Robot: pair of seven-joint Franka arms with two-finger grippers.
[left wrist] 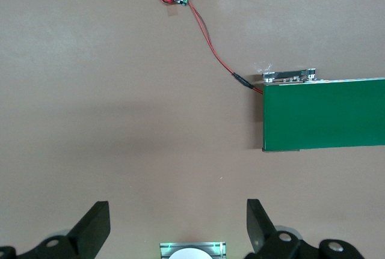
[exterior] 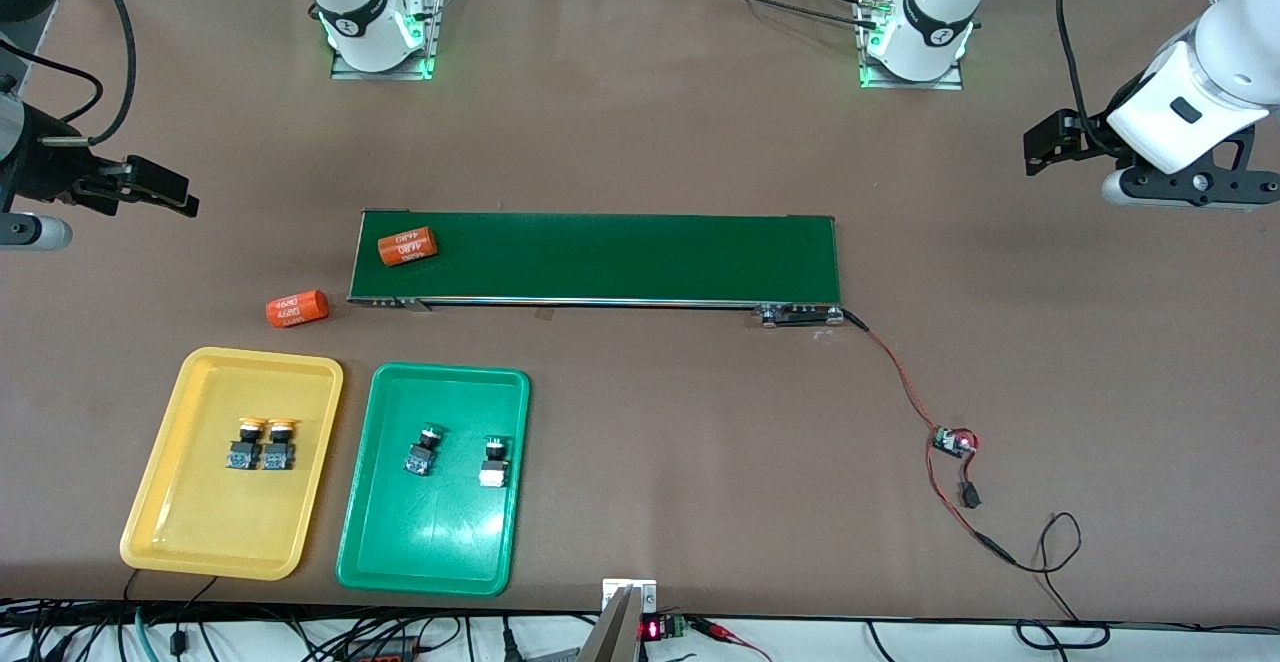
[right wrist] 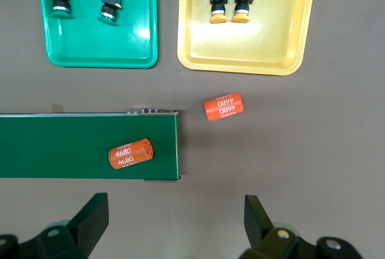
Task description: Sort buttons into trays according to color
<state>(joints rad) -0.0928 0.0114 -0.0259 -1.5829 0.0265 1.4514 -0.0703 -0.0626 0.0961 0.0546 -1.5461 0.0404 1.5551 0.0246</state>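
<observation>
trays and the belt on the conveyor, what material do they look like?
Yellow tray and green tray: likely moulded plastic, glossy; a highlight glints on the green floor in the right wrist view, and corners and rims are rounded. Conveyor belt: matte dark-green sheet, probably rubber or PVC; no shine, metal-looking edge rail.

Four buttons (exterior: 262, 444), two trays (exterior: 160, 502), two orange cylinders (exterior: 297, 309)

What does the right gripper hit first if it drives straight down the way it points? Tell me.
Probably bare table, just off the conveyor belt end, beside the orange cylinder lying on it. The open right gripper frames that spot; depth is unclear.
</observation>
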